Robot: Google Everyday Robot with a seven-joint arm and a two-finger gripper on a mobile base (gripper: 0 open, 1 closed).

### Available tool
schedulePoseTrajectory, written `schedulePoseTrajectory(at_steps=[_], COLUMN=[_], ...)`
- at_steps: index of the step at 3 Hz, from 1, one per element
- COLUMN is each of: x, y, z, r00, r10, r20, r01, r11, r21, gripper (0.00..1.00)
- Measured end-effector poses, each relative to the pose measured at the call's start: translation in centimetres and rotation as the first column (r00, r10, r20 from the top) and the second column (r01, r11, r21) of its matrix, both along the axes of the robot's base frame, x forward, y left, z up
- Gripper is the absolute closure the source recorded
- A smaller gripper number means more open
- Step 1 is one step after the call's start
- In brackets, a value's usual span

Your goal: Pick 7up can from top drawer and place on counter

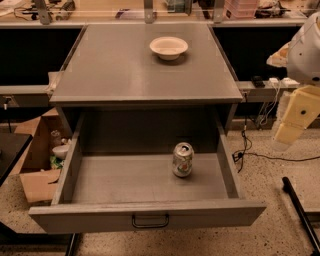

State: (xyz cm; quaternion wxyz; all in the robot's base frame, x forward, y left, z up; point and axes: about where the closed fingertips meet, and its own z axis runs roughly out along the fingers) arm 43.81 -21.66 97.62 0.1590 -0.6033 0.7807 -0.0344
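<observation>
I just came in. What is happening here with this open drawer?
The robot has not touched the can yet. The can stands upright inside the open drawer, toward its right side. The gripper hangs at the right edge of the view, apart from the drawer. The counter above carries a white bowl near its back.

Probably a lab: cluttered benches (125, 15), trailing cables (280, 157), speckled floor (280, 210); the tool (295, 117) hangs at right.

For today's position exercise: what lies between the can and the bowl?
Camera view: only bare drawer floor and bare counter lie between can and bowl; the gripper hangs off to the right.
</observation>
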Motion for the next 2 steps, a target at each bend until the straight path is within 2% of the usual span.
schedulePoseTrajectory(at_steps=[1, 2], x=[0.0, 0.4], y=[0.0, 1.2], z=[0.0, -1.5], r00=[1.0000, 0.9997], r10=[0.000, 0.017], r20=[0.000, 0.018], r01=[0.000, -0.018], r11=[1.000, 0.998], r21=[0.000, 0.061], gripper=[0.00, 0.00])
